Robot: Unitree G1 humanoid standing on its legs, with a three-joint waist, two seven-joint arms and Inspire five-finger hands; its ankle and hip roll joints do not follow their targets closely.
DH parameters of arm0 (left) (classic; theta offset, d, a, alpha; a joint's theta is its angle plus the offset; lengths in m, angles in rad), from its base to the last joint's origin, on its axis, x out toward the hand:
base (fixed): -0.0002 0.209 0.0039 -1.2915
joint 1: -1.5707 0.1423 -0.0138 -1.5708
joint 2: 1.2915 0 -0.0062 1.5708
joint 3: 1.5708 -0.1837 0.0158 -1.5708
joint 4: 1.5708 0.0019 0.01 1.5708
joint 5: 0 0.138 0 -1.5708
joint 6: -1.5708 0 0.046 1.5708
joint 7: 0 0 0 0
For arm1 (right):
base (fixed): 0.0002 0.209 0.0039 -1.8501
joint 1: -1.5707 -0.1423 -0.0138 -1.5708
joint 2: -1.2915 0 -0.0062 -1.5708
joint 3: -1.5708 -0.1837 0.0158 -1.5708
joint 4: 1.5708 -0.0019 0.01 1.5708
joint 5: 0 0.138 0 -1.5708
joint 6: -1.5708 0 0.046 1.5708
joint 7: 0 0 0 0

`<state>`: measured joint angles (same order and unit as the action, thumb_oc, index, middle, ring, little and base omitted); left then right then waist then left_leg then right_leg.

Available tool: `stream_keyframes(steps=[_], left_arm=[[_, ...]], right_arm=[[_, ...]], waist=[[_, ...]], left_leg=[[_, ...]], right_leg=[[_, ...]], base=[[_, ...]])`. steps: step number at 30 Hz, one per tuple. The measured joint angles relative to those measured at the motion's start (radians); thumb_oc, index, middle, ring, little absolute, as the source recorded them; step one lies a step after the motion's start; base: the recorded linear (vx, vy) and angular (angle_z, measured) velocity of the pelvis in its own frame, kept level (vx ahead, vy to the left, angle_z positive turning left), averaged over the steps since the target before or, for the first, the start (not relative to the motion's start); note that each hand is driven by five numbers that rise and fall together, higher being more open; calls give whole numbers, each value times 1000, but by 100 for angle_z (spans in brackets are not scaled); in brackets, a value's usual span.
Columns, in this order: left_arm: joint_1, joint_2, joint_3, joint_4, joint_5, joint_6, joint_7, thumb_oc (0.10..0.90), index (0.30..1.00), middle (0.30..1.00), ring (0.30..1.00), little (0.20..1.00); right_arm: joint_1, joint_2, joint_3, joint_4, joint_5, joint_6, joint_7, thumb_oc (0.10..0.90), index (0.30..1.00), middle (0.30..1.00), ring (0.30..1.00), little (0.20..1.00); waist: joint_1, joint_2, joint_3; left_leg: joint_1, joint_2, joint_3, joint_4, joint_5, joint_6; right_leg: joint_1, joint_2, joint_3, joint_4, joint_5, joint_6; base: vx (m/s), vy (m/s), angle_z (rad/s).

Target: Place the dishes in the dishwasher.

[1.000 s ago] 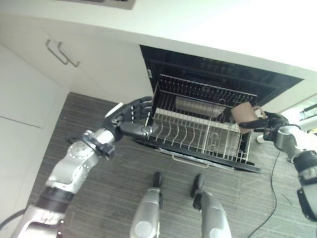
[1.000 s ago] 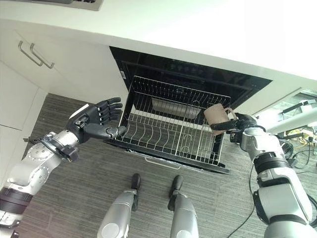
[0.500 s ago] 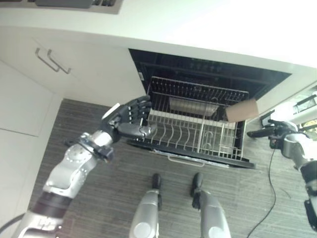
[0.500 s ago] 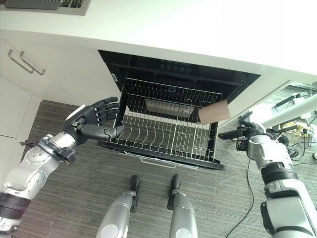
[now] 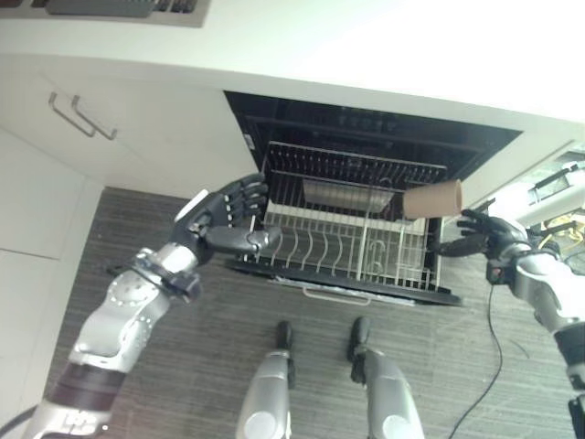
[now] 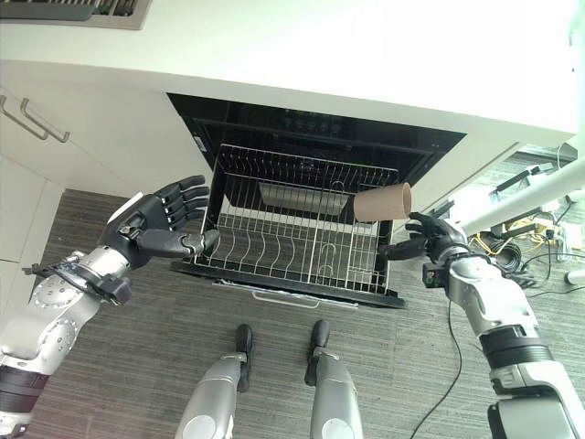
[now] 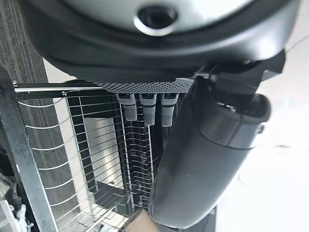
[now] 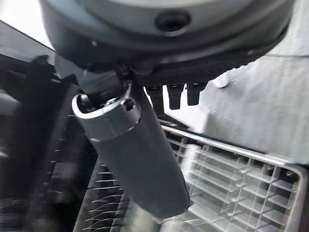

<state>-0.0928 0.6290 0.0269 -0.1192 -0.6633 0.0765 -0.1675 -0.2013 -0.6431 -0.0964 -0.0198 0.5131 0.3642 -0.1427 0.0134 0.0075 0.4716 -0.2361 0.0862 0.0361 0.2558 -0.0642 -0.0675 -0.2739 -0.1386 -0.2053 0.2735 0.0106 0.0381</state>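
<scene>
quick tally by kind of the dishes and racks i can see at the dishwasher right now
Brown cup: 1, lying on its side at the rack's right edge, apart from the open right hand
Metal tray or pan: 1, at the back of the rack
Wire rack: 1, pulled out, with the open left hand by its left edge
Total: 3

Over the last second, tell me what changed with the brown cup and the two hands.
The right hand let go of the brown cup: a second ago its fingers were on it, now the hand has drawn back to the right, apart from the cup, which lies on its side above the rack's right end. The left hand stayed open by the rack's left edge.
</scene>
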Motion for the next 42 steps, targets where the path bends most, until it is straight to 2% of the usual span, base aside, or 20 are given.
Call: stream_keyframes(steps=[2, 6, 10, 17, 22, 25, 27, 28, 29, 31, 32, 33, 34, 36, 37, 38, 39, 40, 41, 42], left_arm=[[11, -31, 16, -15, 0, -50, 11, 800, 900, 900, 900, 900], [-3, -78, 30, -65, 2, -153, 35, 800, 900, 900, 900, 900], [-5, -132, 74, -88, 1, -216, 51, 800, 900, 900, 900, 900], [6, -173, 114, -88, 1, -280, 51, 800, 900, 900, 900, 900], [49, -175, 129, -88, 2, -283, 45, 800, 900, 900, 900, 900], [81, -175, 135, -88, 2, -282, 41, 800, 900, 900, 900, 900], [104, -175, 133, -88, 2, -281, 40, 800, 900, 900, 900, 900], [112, -178, 134, -88, 2, -281, 42, 800, 900, 900, 900, 900], [116, -189, 136, -86, 1, -281, 48, 800, 900, 900, 900, 900], [118, -194, 140, -84, -1, -281, 47, 800, 900, 900, 900, 900], [117, -209, 141, -81, -1, -281, 47, 800, 900, 900, 900, 900], [117, -216, 142, -81, -3, -282, 47, 800, 900, 900, 900, 900], [120, -235, 142, -78, -12, -280, 47, 800, 900, 900, 900, 900], [145, -265, 147, -90, -135, -280, 20, 800, 900, 900, 900, 900], [155, -277, 147, -90, -156, -281, 10, 800, 900, 900, 900, 900], [153, -289, 139, -90, -156, -281, 4, 800, 900, 900, 900, 900], [143, -287, 122, -90, -154, -280, 2, 800, 900, 900, 900, 900], [133, -284, 108, -90, -154, -279, -1, 800, 900, 900, 900, 900], [120, -283, 84, -90, -154, -281, 1, 800, 900, 900, 900, 900], [116, -280, 68, -92, -154, -282, 0, 800, 900, 900, 900, 900]], right_arm=[[33, 38, 14, -63, -2, -79, -11, 800, 900, 900, 900, 900], [41, 64, 1, -51, -44, -131, -59, 800, 900, 900, 900, 900], [47, 107, -45, -95, -81, -212, -75, 800, 900, 900, 900, 900], [83, 141, -68, -132, -82, -328, -85, 800, 900, 900, 900, 900], [146, 205, -86, -134, -81, -396, -95, 800, 900, 900, 900, 900], [184, 228, -86, -134, -81, -414, -98, 800, 900, 900, 900, 900], [213, 245, -78, -141, -84, -422, -98, 800, 900, 900, 900, 900], [215, 243, -70, -141, -98, -422, -97, 800, 900, 900, 900, 900], [209, 240, -61, -141, -116, -423, -92, 800, 900, 900, 900, 900], [201, 237, -57, -143, -117, -429, -80, 800, 900, 900, 900, 900], [197, 234, -64, -146, -116, -458, -72, 800, 900, 900, 900, 900], [197, 225, -70, -170, -110, -470, -65, 800, 900, 900, 900, 900], [194, 213, -74, -178, -108, -485, -50, 800, 900, 900, 900, 900], [260, 205, -103, -195, -78, -488, -29, 800, 900, 900, 900, 900], [264, 204, -106, -201, -79, -493, -29, 800, 900, 900, 900, 900], [267, 202, -105, -202, -80, -493, -31, 800, 900, 900, 900, 900], [265, 202, -105, -202, -80, -492, -36, 800, 900, 900, 900, 900], [255, 200, -104, -202, -79, -491, -45, 800, 900, 900, 900, 900], [231, 189, -106, -199, -79, -491, -55, 800, 900, 900, 900, 900], [200, 185, -106, -198, -79, -490, -54, 800, 900, 900, 900, 900]], waist=[[-20, -15, -6], [-33, -36, -20], [-38, -37, -32], [-29, -47, -107], [-15, -57, -138], [-13, -56, -145], [-16, -50, -155], [-14, -36, -159], [-5, -11, -159], [-3, -3, -163], [-4, -7, -165], [10, -13, -168], [12, 2, -166], [8, 0, -172], [3, 0, -171], [-5, -7, -173], [-24, -28, -171], [-40, -42, -172], [-46, -41, -173], [-47, -32, -176]], left_leg=[[11, 0, 11, 3, -13, 8], [10, -1, 16, 15, -27, 11], [10, 0, 38, 42, -43, 12], [20, -9, 55, 88, -73, 24], [28, -24, 72, 128, -106, 47], [23, -50, 85, 157, -121, 86], [23, -70, 101, 161, -125, 114], [24, -51, 113, 150, -118, 132], [23, -30, 115, 149, -118, 136], [47, -28, 106, 121, -101, 135], [67, -43, 107, 78, -76, 133], [67, -63, 129, 68, -71, 134], [65, -72, 130, 69, -71, 135], [106, -94, 110, -1, -35, 119], [112, -105, 112, -42, -15, 96], [124, -99, 160, -84, -31, 52], [128, -43, 325, -56, -58, 22], [112, 6, 390, -10, -57, 22], [106, 76, 406, 32, -50, 5], [112, 139, 388, 38, -41, -13]], right_leg=[[8, 0, 13, 0, -3, 4], [6, -1, 19, 5, -6, 7], [6, -3, 38, 9, -5, 9], [19, -10, 52, 2, 3, 23], [50, -25, 69, -34, 23, 54], [81, -41, 86, -99, 49, 81], [115, -52, 70, -166, 63, 90], [122, -53, 54, -169, 58, 90], [104, -35, 22, -52, 20, 86], [164, 52, 22, 81, -118, 95], [196, 136, 51, 92, -205, 41], [205, 142, 49, 40, -222, -3], [223, 143, 54, 17, -210, -50], [244, 134, 48, 21, -213, -46], [239, 123, 37, 31, -216, -56], [242, 101, 11, 20, -206, -67], [251, 63, -33, -3, -195, -71], [249, 37, -57, -1, -195, -72], [249, 25, -67, 4, -193, -70], [248, 23, -67, 8, -193, -67]], base=[[36, 20, -12], [73, 55, -5], [67, 82, -15], [51, 120, -7], [26, 147, -11], [28, 176, -4], [3, 164, -4], [6, 72, -27], [24, 39, -32], [75, -75, -11], [152, -164, -9], [174, -171, -20], [176, -203, -17], [160, -217, 23], [81, -106, 47], [28, -1, 69], [19, 111, 91], [42, 183, 94], [98, 268, 62], [167, 395, 32]])
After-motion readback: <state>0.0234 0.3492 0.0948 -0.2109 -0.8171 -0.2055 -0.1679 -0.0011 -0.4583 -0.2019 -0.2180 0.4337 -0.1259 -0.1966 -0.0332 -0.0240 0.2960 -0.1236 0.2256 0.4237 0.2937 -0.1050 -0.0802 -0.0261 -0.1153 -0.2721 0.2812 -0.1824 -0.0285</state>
